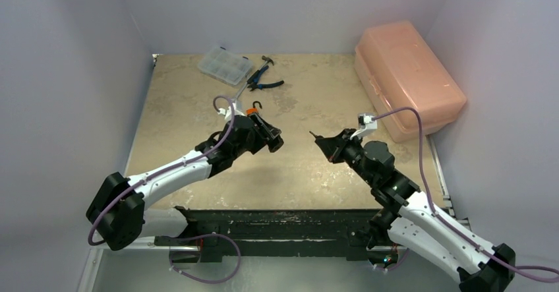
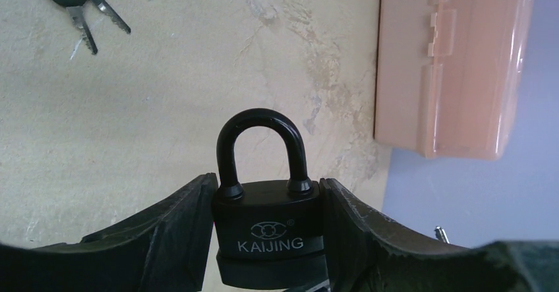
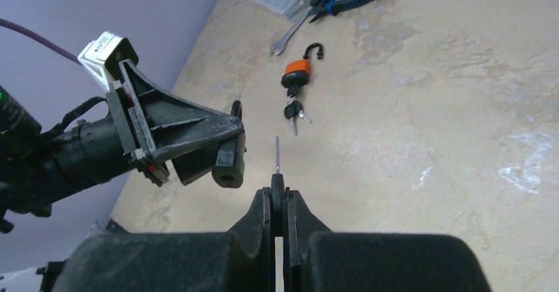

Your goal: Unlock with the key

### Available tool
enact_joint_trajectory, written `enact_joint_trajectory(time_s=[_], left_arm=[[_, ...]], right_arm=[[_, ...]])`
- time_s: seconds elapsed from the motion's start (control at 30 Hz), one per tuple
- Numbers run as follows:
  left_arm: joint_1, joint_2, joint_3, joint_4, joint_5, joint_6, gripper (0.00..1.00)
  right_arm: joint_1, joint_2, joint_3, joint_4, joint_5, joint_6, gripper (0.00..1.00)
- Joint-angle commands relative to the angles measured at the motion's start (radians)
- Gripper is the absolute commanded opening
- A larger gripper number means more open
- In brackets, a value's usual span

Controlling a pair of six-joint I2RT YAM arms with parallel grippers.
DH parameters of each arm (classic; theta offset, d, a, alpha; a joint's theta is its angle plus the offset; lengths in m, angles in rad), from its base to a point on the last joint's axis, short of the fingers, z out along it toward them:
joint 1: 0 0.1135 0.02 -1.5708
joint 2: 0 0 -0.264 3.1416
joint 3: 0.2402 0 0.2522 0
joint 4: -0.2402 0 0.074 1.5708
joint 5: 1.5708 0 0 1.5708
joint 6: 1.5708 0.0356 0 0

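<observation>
One broad beige table carries everything, with a pink plastic box at its far right, lid down. Over the middle the two arms face each other. The left gripper is clamped on the body of a black padlock, one finger on each side, and holds it clear of the table with its shackle shut (keyhole end turned toward the other arm). The right gripper is pinched tight on the head of a key. Its blade points at the padlock's base, close but not in. Against the back edge sits a clear compartment case, blue-handled pliers just beside it and a wrench next to those. Nearer lies an orange padlock, shackle swung open, spare keys at its base.
</observation>
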Motion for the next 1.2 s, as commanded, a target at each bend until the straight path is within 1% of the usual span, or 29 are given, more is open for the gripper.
enact_joint_trajectory(time_s=[0.0,0.17,0.37,0.43,0.6,0.7,0.8,0.97,1.17], left_arm=[[0.043,-0.074,-0.037,0.175,0.068,-0.154,0.0],[0.081,-0.119,-0.117,0.258,0.095,-0.271,0.0],[0.119,-0.184,-0.218,0.368,0.126,-0.354,0.0],[0.129,-0.203,-0.24,0.383,0.134,-0.377,0.0],[0.154,-0.256,-0.283,0.39,0.144,-0.425,0.0],[0.163,-0.286,-0.291,0.356,0.136,-0.434,0.0],[0.164,-0.316,-0.3,0.329,0.121,-0.448,0.0],[0.166,-0.342,-0.321,0.328,0.108,-0.466,0.0],[0.165,-0.384,-0.393,0.354,0.067,-0.514,0.0]], right_arm=[[0.02,0.029,0.042,0.113,-0.061,0.027,0.0],[0.085,0.074,0.058,0.132,-0.009,0.046,0.0],[0.188,0.142,0.072,0.17,0.072,0.073,0.0],[0.206,0.162,0.075,0.196,0.064,0.078,0.0],[0.261,0.207,0.085,0.255,0.048,0.051,0.0],[0.298,0.212,0.068,0.304,0.054,0.036,0.0],[0.332,0.232,0.08,0.307,0.079,0.013,0.0],[0.385,0.287,0.107,0.304,0.129,-0.006,0.0],[0.413,0.35,0.127,0.329,0.168,0.003,0.0]])
